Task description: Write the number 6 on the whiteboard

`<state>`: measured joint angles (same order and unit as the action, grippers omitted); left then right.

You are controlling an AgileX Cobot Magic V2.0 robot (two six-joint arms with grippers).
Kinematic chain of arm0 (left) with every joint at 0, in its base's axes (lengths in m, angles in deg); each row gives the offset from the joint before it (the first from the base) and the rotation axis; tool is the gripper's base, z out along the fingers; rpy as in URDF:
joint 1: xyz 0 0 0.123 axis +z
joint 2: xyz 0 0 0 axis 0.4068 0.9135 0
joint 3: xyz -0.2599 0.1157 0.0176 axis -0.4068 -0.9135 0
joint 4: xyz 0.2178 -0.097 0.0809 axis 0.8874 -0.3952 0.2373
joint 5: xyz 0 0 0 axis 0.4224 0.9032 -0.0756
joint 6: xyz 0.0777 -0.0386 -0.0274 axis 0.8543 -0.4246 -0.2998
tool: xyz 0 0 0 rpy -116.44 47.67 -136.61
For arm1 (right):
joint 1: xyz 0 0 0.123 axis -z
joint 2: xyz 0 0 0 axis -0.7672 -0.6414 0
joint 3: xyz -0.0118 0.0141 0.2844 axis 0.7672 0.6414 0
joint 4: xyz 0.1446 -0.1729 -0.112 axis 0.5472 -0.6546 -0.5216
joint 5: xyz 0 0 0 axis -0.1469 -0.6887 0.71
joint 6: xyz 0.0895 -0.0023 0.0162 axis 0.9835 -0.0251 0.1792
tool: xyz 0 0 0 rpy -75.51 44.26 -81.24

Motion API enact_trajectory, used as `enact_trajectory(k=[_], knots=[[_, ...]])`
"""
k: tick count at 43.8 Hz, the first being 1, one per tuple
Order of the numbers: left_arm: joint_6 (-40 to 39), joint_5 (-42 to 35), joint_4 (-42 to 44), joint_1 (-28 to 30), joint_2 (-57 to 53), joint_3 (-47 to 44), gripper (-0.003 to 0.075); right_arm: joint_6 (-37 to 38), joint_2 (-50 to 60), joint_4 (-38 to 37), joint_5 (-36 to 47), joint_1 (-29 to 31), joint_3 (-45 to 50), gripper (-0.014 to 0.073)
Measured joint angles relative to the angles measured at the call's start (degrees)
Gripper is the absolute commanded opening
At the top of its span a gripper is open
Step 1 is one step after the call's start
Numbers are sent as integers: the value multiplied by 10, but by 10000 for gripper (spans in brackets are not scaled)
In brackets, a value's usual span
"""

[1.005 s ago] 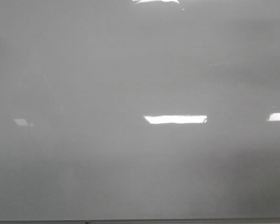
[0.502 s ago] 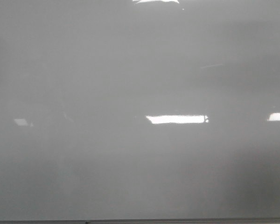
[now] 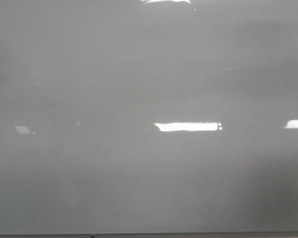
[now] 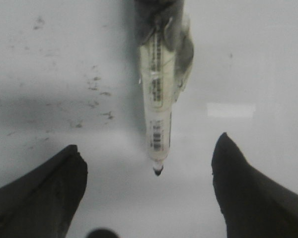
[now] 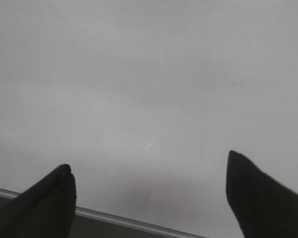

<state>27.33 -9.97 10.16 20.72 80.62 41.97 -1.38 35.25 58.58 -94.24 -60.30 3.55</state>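
Left gripper [image 4: 149,193]: fingers spread wide, empty.
Marker [image 4: 159,99]: lies between them, tip towards the gripper; centre over its barrel before closing.
Right gripper [image 5: 149,198]: wide apart, empty.
Whiteboard [image 3: 149,188]: ahead, no number 6 visible.

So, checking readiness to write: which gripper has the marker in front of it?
The left gripper: a pale barcoded marker lies between its open fingers; the right gripper faces bare whiteboard.
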Motion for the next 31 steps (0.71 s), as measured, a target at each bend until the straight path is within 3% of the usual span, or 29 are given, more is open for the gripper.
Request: enact_trajectory(k=[14,31], knots=[[0,-82,0,0,54,4,491,0,0,0,0,0,0,634],[-1,-85,0,0,78,5,97,-3,0,0,0,0,0,634]])
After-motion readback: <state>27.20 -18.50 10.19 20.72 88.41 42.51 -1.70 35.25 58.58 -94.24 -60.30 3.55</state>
